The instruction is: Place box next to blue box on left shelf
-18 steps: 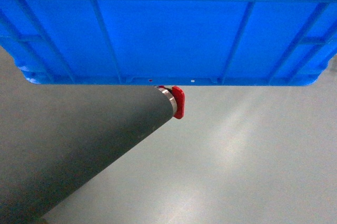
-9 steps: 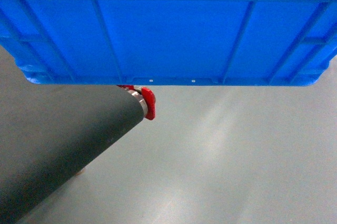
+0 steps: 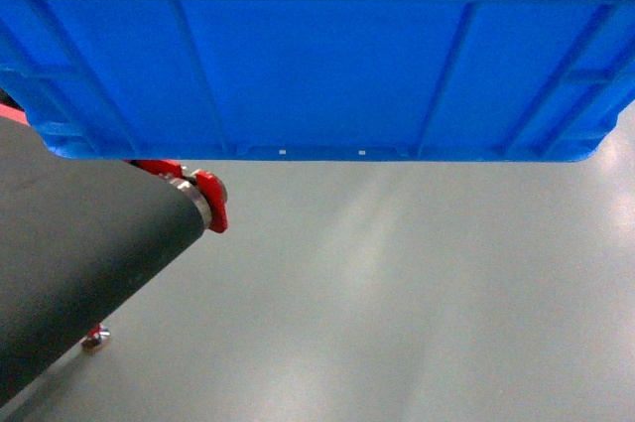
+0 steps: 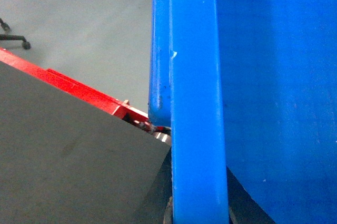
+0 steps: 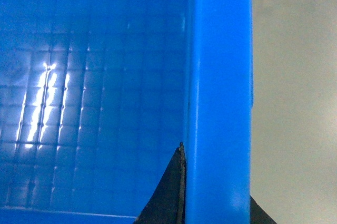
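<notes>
The box (image 3: 317, 55), a large bright blue crate with ribbed walls, fills the top half of the head view and hangs above the floor. My left gripper (image 4: 200, 204) is shut on its thick rim (image 4: 195, 103), one dark finger (image 4: 159, 203) outside the wall and one inside. My right gripper (image 5: 216, 208) is shut on the opposite rim (image 5: 218, 76), with a finger (image 5: 167, 195) against the smooth inside. The left shelf and the blue box are out of view.
A dark grey belt surface (image 3: 79, 273) with a red frame (image 4: 79, 89) and a silver end roller lies low on the left, just under the box's left corner. Grey floor (image 3: 417, 293) spreads below. A black chair caster (image 4: 16, 39) stands on the floor far left.
In the head view the dark belt and its red end have slid leftward, uncovering more floor and a small metal foot. The box keeps its place in the view.
</notes>
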Robot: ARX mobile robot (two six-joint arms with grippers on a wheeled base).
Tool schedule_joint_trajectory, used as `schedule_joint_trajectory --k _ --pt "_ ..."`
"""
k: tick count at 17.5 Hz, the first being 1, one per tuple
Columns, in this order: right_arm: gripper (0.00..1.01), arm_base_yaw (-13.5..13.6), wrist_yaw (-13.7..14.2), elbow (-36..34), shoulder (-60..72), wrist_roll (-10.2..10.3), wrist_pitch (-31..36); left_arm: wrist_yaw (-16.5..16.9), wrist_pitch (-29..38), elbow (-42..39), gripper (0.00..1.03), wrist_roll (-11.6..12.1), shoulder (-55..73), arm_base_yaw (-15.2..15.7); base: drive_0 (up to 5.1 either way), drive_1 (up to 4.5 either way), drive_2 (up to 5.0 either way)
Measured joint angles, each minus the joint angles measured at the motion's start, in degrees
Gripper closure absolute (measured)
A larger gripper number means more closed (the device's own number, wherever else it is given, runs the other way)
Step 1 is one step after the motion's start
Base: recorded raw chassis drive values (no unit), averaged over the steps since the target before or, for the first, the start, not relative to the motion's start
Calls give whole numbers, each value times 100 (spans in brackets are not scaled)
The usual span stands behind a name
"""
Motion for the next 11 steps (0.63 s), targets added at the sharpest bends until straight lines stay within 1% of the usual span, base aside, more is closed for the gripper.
schedule_joint_trajectory --k 11 --pt "94 0 0 0 0 0 -7 2 2 0 97 0 0 0 -145 -145 -145"
